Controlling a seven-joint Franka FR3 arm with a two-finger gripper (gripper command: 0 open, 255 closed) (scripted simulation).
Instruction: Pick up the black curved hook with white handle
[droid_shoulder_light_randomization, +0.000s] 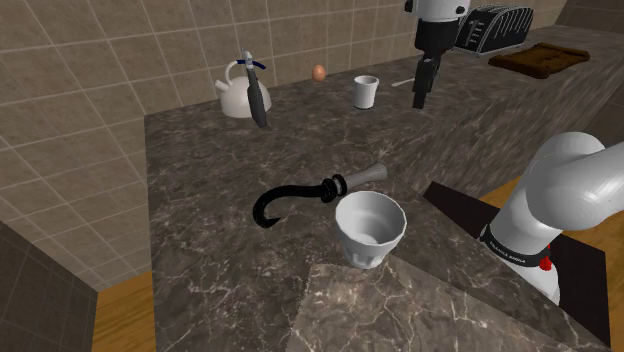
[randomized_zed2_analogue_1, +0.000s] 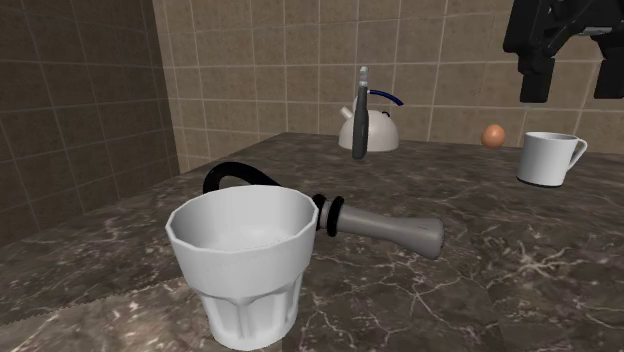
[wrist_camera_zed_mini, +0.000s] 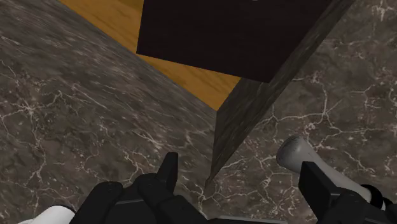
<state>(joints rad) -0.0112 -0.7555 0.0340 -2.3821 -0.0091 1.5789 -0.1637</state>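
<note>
Right now I am holding the gripper (droid_shoulder_light_randomization: 423, 95) high above the counter (droid_shoulder_light_randomization: 200, 160), fingers spread and empty, because the black hook (droid_shoulder_light_randomization: 290, 198) with its grey handle (droid_shoulder_light_randomization: 368, 176) is lying flat just beside the white cup (droid_shoulder_light_randomization: 370, 228).

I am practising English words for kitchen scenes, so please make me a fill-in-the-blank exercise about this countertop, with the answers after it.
1. The curved part of the hook is black, but its handle is ____.
2. By the wall, between the kettle and the mug, lies a small brown ____.
3. The gripper hangs open above the countertop and holds ____.
Missing words: grey; egg; nothing.
</note>
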